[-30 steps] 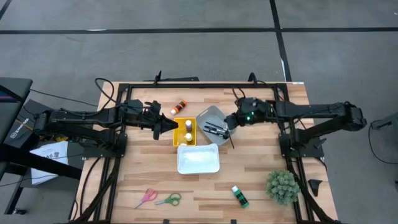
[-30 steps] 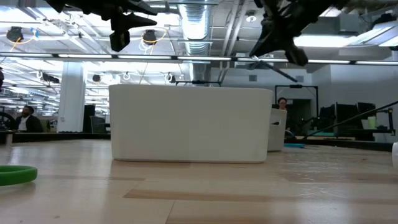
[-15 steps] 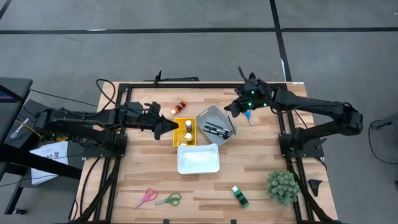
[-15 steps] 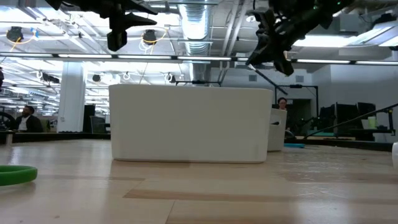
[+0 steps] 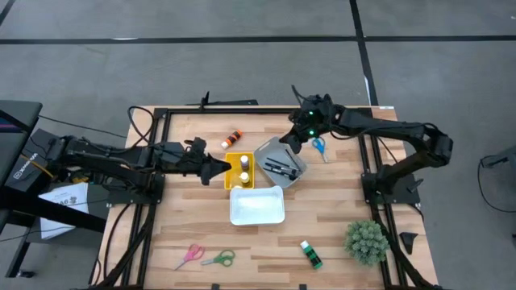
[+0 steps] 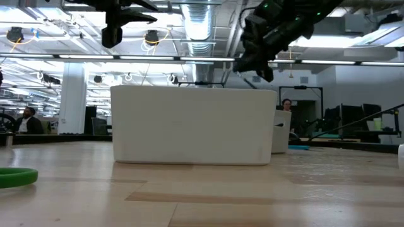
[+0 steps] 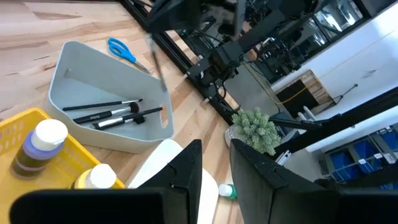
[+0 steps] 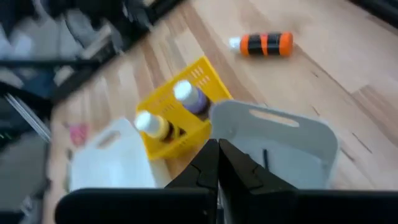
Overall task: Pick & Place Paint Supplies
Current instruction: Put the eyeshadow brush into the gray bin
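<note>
My right gripper hangs over the far edge of the grey bin, shut on a thin dark paintbrush. Several brushes lie in that bin. My left gripper is open and empty, in the air beside the yellow bin, which holds a purple bottle and a yellow bottle. Blue scissors lie flat on the table to the right of the grey bin. An orange bottle lies on its side behind the yellow bin. My right gripper pinches the paintbrush between its two shut fingers, coming from above. The brush hangs below the fingers, slanting, its lower end clear above the grey bin. Which part of the brush the fingers have is hidden by the gripper.
A white bin stands in front of the yellow and grey bins. Pink scissors, green scissors and a green bottle lie near the table's front edge. A fuzzy green plant stands at the front right.
My right gripper has gone toward the table's far edge and left, from over the grey bin's right side to over its far edge, still shut on the brush. The blue scissors, hidden under it before, now show on the table.
</note>
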You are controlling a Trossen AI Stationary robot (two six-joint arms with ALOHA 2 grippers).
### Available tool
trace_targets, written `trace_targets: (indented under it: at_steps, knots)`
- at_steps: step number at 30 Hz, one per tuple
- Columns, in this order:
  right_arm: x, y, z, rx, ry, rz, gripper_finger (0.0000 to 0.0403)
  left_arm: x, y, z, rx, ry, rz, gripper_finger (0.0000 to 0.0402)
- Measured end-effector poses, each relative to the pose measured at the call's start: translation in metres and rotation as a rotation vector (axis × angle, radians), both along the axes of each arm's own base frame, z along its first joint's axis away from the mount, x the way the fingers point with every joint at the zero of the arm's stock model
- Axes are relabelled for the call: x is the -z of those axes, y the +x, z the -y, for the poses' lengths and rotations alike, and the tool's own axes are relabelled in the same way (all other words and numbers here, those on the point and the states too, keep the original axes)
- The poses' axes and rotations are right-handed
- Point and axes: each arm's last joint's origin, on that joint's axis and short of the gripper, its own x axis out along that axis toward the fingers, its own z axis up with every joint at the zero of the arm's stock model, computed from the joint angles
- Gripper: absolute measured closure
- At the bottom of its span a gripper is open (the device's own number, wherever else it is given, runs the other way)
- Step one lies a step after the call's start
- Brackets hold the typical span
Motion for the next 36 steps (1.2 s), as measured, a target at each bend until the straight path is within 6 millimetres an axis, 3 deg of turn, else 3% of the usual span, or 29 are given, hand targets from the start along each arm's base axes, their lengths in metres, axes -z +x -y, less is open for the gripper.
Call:
trace_targets:
  at_steps: [7, 15, 28, 36]
  knots:
    - [0.004, 0.026, 0.008, -0.137, -0.074, -0.105, 0.0403, -0.001, -0.001, 0.009, -0.007, -0.014, 0.011, 0.0325]
    - [0.032, 0.046, 0.009, -0.224, -0.073, -0.213, 0.0403, -0.001, -0.002, 0.014, -0.029, -0.022, 0.020, 0.0325]
    - [0.066, 0.056, 0.013, -0.262, -0.065, -0.308, 0.0403, -0.002, -0.002, 0.014, -0.030, -0.022, 0.025, 0.0325]
    - [0.067, 0.057, 0.013, -0.265, -0.073, -0.306, 0.0380, -0.002, -0.002, 0.014, -0.030, -0.022, 0.024, 0.0325]
